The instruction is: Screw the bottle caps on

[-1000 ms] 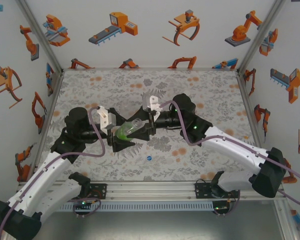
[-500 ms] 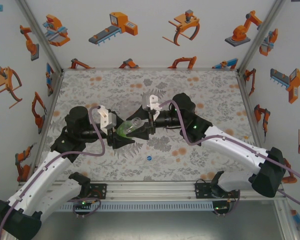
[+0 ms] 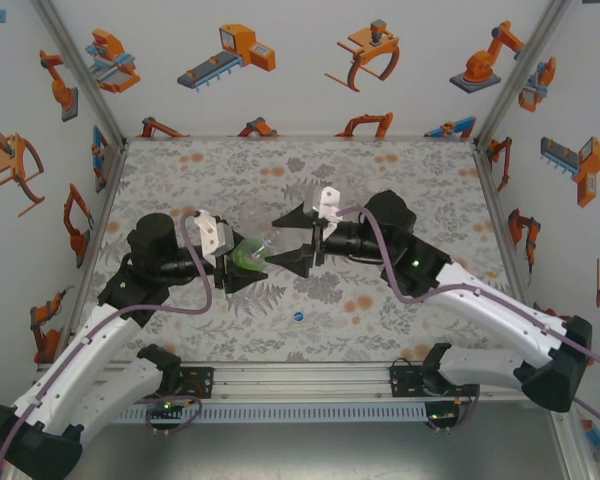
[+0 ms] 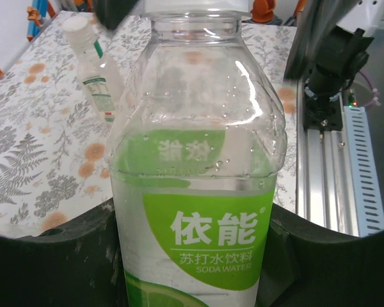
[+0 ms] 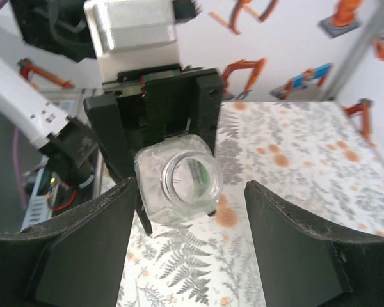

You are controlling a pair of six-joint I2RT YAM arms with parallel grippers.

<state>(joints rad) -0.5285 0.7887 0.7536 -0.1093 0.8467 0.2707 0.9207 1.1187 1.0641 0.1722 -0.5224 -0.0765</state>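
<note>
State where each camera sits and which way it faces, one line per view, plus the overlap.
Top external: above and behind the arms, looking down on the floral table; both arms show, bases nearest.
Left wrist: on the left arm, looking along the left fingers at the green-label bottle clamped between them.
Right wrist: on the right arm, looking between the open right fingers at that bottle's capped top.
Shared: all three views show the green-label bottle.
</note>
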